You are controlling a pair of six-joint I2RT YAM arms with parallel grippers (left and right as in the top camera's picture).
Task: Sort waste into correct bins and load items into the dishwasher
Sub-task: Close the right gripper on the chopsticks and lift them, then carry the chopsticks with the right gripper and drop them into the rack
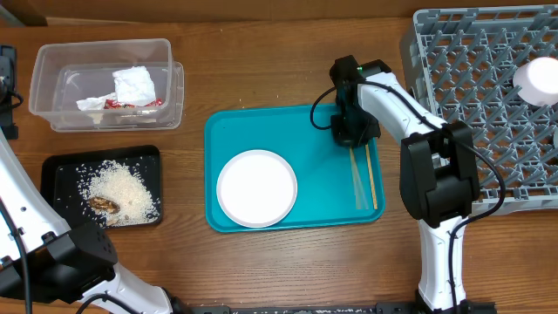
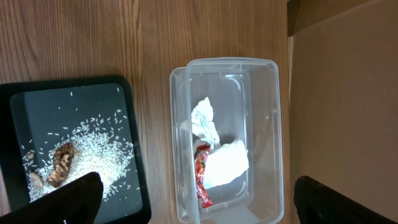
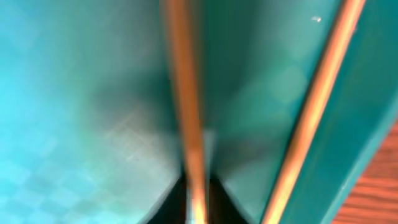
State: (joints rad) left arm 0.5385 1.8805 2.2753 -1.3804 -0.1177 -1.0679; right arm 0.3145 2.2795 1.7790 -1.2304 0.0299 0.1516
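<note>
My right gripper (image 1: 352,139) is down on the teal serving tray (image 1: 235,131), shut on one wooden chopstick (image 3: 186,106). The second chopstick (image 1: 371,177) lies beside it along the tray's right rim (image 3: 317,106). The white plate (image 1: 256,187) sits on the tray. The clear tub (image 1: 48,96) holds the napkin (image 2: 224,163) and red wrapper (image 2: 202,180). The black tray (image 1: 59,166) holds rice (image 2: 102,143) and the brown scrap (image 2: 61,163). My left gripper (image 2: 196,202) hangs open above the tub and black tray. The grey dish rack (image 1: 471,105) holds a white bowl (image 1: 539,80).
The left arm's base fills the lower left of the overhead view (image 1: 61,262). The right arm (image 1: 440,183) stands between the teal tray and the rack. A brown cardboard surface (image 2: 342,93) lies beside the tub.
</note>
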